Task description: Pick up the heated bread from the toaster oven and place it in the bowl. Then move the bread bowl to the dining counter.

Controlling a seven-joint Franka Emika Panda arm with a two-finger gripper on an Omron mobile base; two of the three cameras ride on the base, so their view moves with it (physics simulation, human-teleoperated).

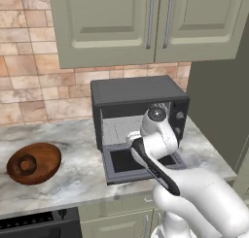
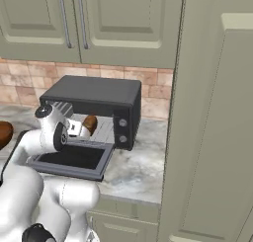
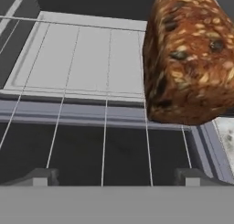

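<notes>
On the marble counter (image 1: 73, 149) the toaster oven (image 1: 138, 93) stands with its door (image 2: 74, 159) dropped flat, giving the arm access to the wire rack (image 3: 105, 141). Left of it, the bowl (image 1: 34, 162) waits for loading. Inside, the heated bread (image 3: 192, 54) sits at the rack's right. The gripper (image 3: 114, 177) stands fully spread, holding nothing, offset left of the bread.

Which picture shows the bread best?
The hand view: the bread is close up, speckled, on the wire rack. The right base view shows a small brown bit in the toaster oven; the left shows none.
</notes>
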